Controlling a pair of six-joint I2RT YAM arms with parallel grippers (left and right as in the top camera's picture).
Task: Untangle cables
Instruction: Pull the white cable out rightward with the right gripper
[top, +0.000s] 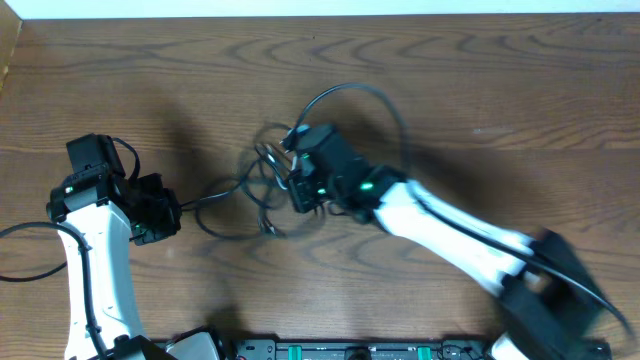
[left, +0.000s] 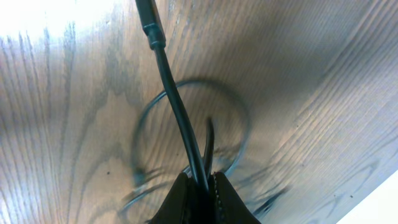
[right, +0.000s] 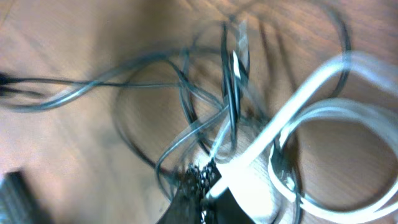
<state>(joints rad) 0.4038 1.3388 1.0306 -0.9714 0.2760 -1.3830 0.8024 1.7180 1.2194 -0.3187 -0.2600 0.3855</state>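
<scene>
Near the middle of the brown wooden counter (top: 480, 80), the knot of thin black flexible cords (top: 262, 190) lies between the two arms. At about nine o'clock from it, the left pincer (left: 200, 185) is clamped on one black cord (left: 177, 112). The right pincer (right: 208, 188) sits at the knot and, through the blur, seems closed on the thin white cord (right: 298, 99). A slow pull apart would serve best, left toward nine o'clock and right toward three, watching that loops slide rather than tighten.
</scene>
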